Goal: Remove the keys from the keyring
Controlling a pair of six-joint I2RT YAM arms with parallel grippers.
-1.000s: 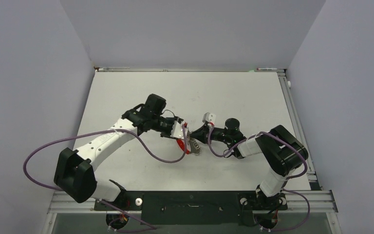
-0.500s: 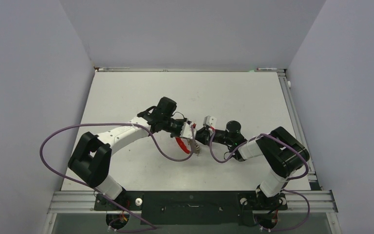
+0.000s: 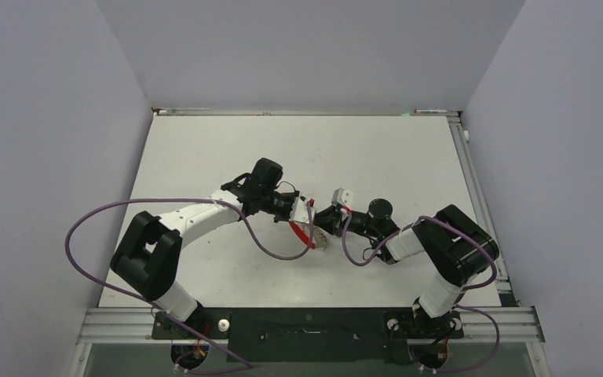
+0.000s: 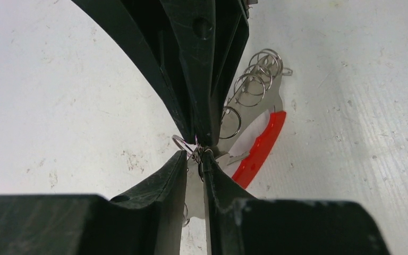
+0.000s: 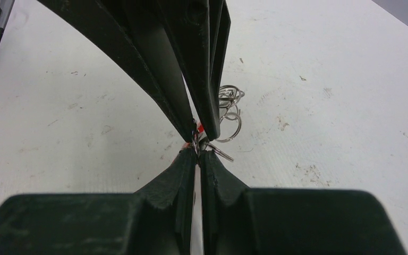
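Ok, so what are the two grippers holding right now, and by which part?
Both pinch the keyring by the small wire loops at one end of its red strap. The right gripper is shut on them, and the left gripper looks clamped too.

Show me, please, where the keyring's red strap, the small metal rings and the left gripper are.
red strap [image 4: 260, 149]: left wrist view, middle of its curve.
small metal rings [image 4: 257, 74]: left wrist view, overlapping loops mid-cluster.
left gripper [image 4: 195, 155]: left wrist view, midway between its fingertips.

Red-strapped keyring [image 4: 261, 149] with small silver keys [image 3: 324, 240]
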